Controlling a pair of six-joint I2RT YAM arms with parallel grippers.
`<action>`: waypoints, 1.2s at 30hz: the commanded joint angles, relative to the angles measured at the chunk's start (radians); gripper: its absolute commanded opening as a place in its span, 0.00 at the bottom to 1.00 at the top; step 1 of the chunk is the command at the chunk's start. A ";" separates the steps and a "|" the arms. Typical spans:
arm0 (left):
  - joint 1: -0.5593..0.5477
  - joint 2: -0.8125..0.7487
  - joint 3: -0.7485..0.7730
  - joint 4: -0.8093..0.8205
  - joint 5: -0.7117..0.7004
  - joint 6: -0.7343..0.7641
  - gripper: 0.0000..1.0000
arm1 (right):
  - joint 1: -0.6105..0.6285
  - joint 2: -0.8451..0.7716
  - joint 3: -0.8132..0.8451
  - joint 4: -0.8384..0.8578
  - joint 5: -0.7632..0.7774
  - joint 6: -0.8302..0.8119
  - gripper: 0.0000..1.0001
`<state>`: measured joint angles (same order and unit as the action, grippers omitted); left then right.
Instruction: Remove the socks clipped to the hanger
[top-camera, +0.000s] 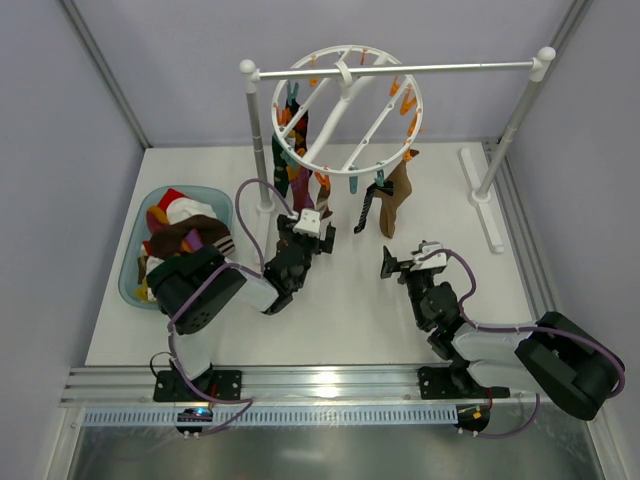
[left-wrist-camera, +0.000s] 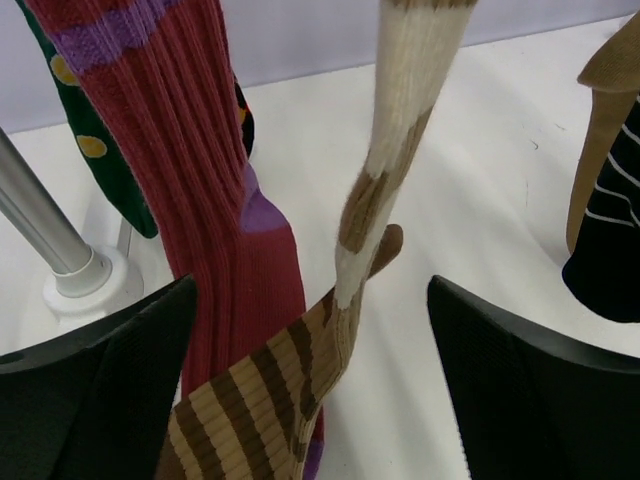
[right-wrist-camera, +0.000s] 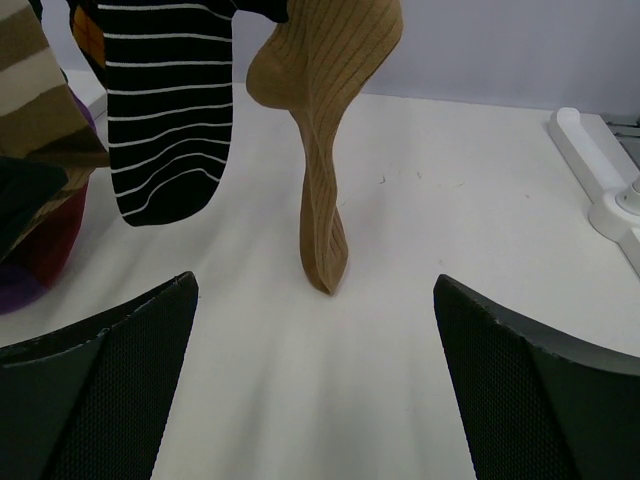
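The white ring hanger (top-camera: 347, 110) with orange and teal clips hangs from the rack bar, and several socks are clipped to it. My left gripper (top-camera: 308, 232) (left-wrist-camera: 312, 290) is open below the left cluster. A cream and brown striped sock (left-wrist-camera: 300, 380) dangles between its jaws, untouched by either one, and a maroon sock (left-wrist-camera: 200, 180) hangs next to the left finger. A dark green dotted sock (left-wrist-camera: 100, 150) hangs behind. My right gripper (top-camera: 405, 265) (right-wrist-camera: 315, 283) is open and empty, low over the table, facing the tan sock (right-wrist-camera: 320, 130) and the black-white striped sock (right-wrist-camera: 165, 120).
A blue bin (top-camera: 137, 250) at the left holds a pile of loose socks. The rack's left post base (left-wrist-camera: 85, 285) stands close to my left finger. The rack's right foot (right-wrist-camera: 600, 160) lies at the far right. The metal bar (top-camera: 400, 70) spans above the hanger.
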<state>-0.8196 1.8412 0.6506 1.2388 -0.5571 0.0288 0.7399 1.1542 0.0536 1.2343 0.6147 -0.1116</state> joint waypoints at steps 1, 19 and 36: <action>0.002 0.009 0.004 0.119 -0.032 -0.012 0.89 | 0.006 -0.011 -0.026 0.094 -0.006 0.009 1.00; -0.004 -0.192 -0.249 0.264 0.029 -0.104 0.00 | 0.222 -0.129 0.242 -0.258 0.114 -0.111 1.00; -0.033 -0.289 -0.335 0.306 0.172 -0.150 0.00 | 0.458 0.171 0.988 -0.821 0.249 -0.016 0.98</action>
<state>-0.8417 1.5803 0.3283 1.2968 -0.4229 -0.1196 1.1942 1.2972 0.9287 0.5503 0.8204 -0.1768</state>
